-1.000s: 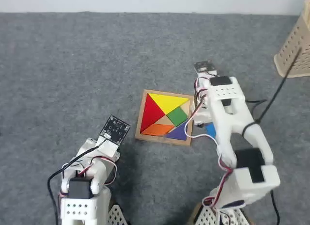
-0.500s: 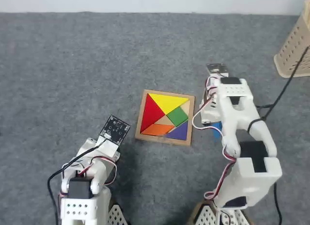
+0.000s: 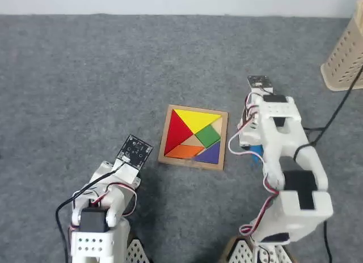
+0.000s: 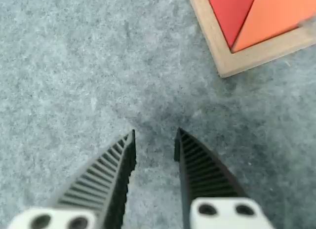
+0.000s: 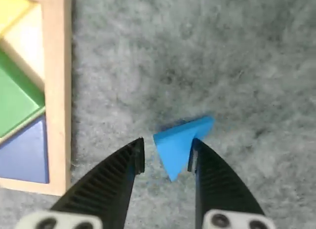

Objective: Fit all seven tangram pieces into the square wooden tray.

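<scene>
"Two claws. How does the left one stand?"
"The left claw [image 4: 155, 135] hangs parted near the carpet's [image 3: 85, 76] front edge."
"And the tray?"
"The tray [image 3: 195, 109] sits mid-carpet, holding coloured pieces. Beside it, the right claw [image 5: 168, 142] gapes around the blue triangle [image 5: 180, 140]."

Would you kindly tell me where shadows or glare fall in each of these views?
High view: even, soft light, no glare on the tray, only faint shadows on the carpet. Left wrist view: a dim shadow patch on the carpet just ahead of the left pincer. Right wrist view: a dark shadow hugs the blue piece at the right pincer; no glare.
</scene>
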Controlling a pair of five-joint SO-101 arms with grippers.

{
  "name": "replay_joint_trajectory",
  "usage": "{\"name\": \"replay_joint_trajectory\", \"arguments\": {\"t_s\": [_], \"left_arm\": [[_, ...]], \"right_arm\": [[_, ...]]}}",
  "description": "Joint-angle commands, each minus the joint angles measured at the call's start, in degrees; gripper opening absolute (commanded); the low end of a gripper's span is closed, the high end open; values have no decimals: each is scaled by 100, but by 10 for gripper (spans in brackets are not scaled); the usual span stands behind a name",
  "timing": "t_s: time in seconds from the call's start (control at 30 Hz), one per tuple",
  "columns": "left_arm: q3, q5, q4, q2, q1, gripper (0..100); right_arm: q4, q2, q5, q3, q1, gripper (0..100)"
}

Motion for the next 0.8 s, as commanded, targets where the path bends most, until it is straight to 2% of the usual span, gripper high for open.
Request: {"name": "replay_joint_trajectory", "arguments": {"t_s": [0.0, 0.37, 0.6, 0.77], "left_arm": [[-75, 44, 0, -123, -26, 122], [-75, 44, 0, -123, -26, 122], [-75, 44, 0, -123, -26, 122], [-75, 44, 0, -123, -26, 122]], "right_arm": [[-233, -312, 26, 510, 207, 163], [-233, -22, -176, 492, 620, 157], [-215, -400, -176, 308, 655, 46], [-163, -699, -176, 167, 365, 6]]}}
